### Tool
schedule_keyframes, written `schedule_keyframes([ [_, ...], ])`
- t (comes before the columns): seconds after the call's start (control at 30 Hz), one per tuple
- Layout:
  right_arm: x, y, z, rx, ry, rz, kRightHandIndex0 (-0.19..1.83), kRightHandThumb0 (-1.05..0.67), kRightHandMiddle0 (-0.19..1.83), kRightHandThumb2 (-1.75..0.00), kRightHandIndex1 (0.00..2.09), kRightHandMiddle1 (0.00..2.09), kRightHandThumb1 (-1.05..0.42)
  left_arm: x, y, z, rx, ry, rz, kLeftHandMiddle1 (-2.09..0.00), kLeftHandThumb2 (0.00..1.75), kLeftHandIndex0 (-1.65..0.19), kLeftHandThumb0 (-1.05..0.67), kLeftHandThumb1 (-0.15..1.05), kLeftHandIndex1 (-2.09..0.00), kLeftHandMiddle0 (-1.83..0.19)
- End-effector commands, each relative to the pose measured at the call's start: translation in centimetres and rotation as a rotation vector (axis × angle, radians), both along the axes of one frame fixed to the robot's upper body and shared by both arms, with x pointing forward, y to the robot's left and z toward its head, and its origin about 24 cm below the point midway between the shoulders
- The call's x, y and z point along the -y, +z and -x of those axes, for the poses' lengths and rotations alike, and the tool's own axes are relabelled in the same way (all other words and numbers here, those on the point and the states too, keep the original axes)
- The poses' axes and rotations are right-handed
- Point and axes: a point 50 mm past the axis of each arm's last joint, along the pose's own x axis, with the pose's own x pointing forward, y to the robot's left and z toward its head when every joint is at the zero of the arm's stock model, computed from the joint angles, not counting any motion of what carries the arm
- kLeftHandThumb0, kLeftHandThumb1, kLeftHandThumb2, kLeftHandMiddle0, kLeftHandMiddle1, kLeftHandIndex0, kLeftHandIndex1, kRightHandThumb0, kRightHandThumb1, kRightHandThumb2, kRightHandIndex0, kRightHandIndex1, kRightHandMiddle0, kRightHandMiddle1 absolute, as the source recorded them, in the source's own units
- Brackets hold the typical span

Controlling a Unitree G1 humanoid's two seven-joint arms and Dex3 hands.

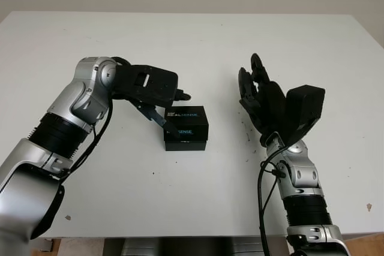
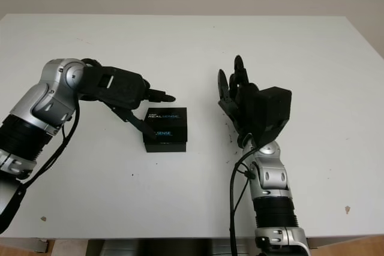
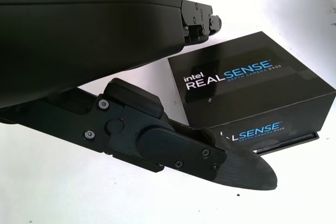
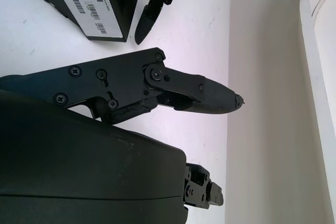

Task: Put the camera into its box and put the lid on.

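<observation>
Beside the lidded box (image 1: 186,128), left hand (image 1: 157,93) open; right hand (image 1: 270,109) open, apart.

Bright even light, white table (image 1: 198,34) slightly washed out, soft faint shadows, wrist views sharp up close

Both arms are silver metal with black ribbed bands and loose black cables. The left hand (image 1: 157,90) and right hand (image 1: 277,109) are matt black, their finger links fastened with small screws.
</observation>
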Motion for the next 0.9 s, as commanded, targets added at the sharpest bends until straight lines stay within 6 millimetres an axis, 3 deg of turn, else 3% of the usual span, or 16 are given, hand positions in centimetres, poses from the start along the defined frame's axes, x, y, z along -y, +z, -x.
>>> schedule_keyframes([
  [0.0,-0.1,0.7,-0.1,0.031,0.000,-0.010,-0.15,-0.54,-0.13,-0.59,0.05,0.05,-1.05,0.3,-0.2,0.3,0.008,-0.014,0.004,-1.11,0.12,-0.09,-1.05,1.05,-0.13,0.16],
  [0.13,-0.1,0.7,-0.1,0.029,-0.003,-0.013,-0.15,-0.55,-0.13,-0.58,0.05,0.05,-1.05,0.4,-0.2,0.5,0.043,-0.024,0.012,-0.99,0.17,-0.17,-1.05,1.05,-0.16,0.07],
  [0.27,-0.1,0.8,-0.1,0.031,0.000,-0.005,-0.15,-0.55,-0.13,-0.59,0.05,0.05,-1.05,0.5,-0.4,0.7,0.088,-0.030,0.039,-1.19,0.20,-0.27,-1.04,1.05,-0.26,0.03],
  [0.3,-0.1,0.8,-0.1,0.032,-0.001,-0.006,-0.15,-0.54,-0.12,-0.59,0.05,0.06,-1.05,0.5,-0.5,0.7,0.098,-0.032,0.044,-1.24,0.20,-0.29,-1.04,1.05,-0.34,0.01],
  [0.37,-0.1,0.8,-0.1,0.035,-0.002,-0.005,-0.14,-0.54,-0.12,-0.59,0.06,0.06,-1.05,0.5,-0.6,0.7,0.115,-0.034,0.051,-1.37,0.19,-0.12,-1.02,1.05,-0.91,-0.02],
  [0.43,-0.1,0.8,-0.1,0.036,0.000,-0.005,-0.14,-0.55,-0.12,-0.59,0.06,0.06,-1.05,0.5,-0.7,0.7,0.131,-0.036,0.055,-1.30,0.17,-0.06,-0.98,1.05,-1.15,-0.07],
  [0.7,-0.1,0.7,-0.1,0.028,-0.004,-0.007,-0.14,-0.55,-0.12,-0.59,0.06,0.06,-1.05,0.5,-1.2,0.8,0.223,-0.045,0.034,-1.52,0.14,0.08,-0.84,1.05,-1.55,-0.06],
  [0.87,-0.1,0.7,0.0,0.035,0.003,-0.005,-0.15,-0.54,-0.13,-0.60,0.05,0.05,-1.05,0.4,-1.5,0.9,0.248,-0.049,0.040,-1.54,0.10,0.05,-0.75,1.05,-1.59,-0.09],
])
